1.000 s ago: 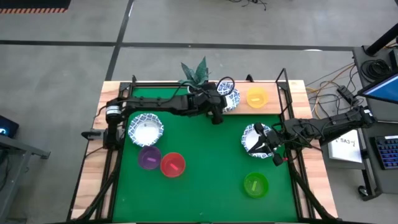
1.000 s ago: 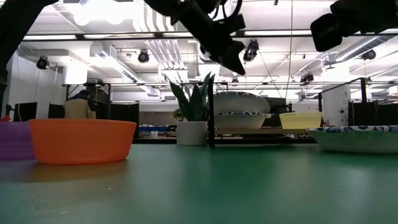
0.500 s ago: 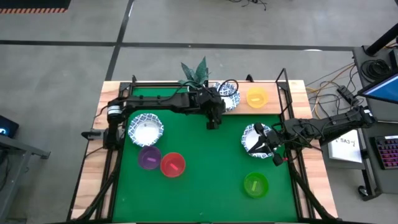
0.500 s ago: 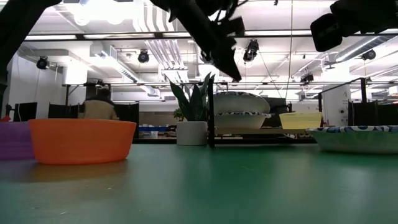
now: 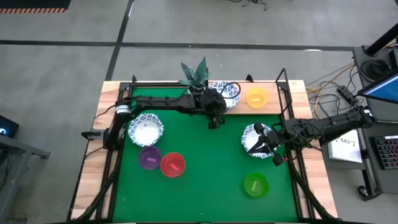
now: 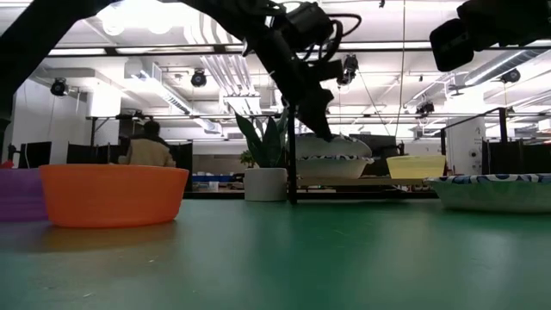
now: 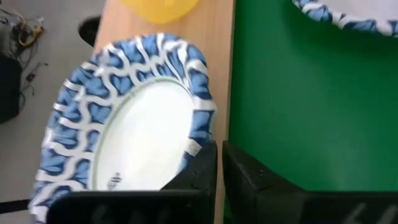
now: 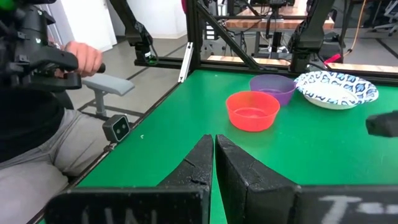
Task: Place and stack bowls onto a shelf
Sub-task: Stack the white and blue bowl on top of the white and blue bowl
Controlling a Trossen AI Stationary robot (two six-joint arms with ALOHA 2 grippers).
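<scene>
Two white bowls with blue patterned rims (image 6: pixel 333 155) stand on the pale wood shelf (image 5: pixel 241 106) at the far edge, the upper one mouth up on the lower. A yellow bowl (image 5: pixel 256 96) sits beside them. My left gripper (image 7: pixel 219 149) is shut at the near rim of the upper bowl (image 7: pixel 124 137). Raised above the mat, my right gripper (image 8: pixel 214 146) is shut and empty, beside a patterned bowl (image 5: pixel 254 138) at the right. Another patterned bowl (image 5: pixel 145 129), a purple (image 5: pixel 149 157), a red (image 5: pixel 173 164) and a green bowl (image 5: pixel 255 185) rest on the green mat. My left gripper's shut fingers (image 7: pixel 199 165) stand right at the near rim (image 7: pixel 198 134) of the upper bowl, slanting down from the table's left. The finger hides the spot, so I cannot tell whether it touches the rim. The bowl stays resting on the one beneath.
A potted plant (image 5: pixel 194 71) stands on the far edge, left of the shelf. Black frame posts (image 6: pixel 291 155) rise beside the bowls. A person's hand and legs (image 8: pixel 37 124) show past the table's near edge. The mat's middle (image 5: pixel 205 162) is bare.
My left gripper has come down toward the upper bowl on the shelf and has shut its fingers. The bowls have stayed where they were.
</scene>
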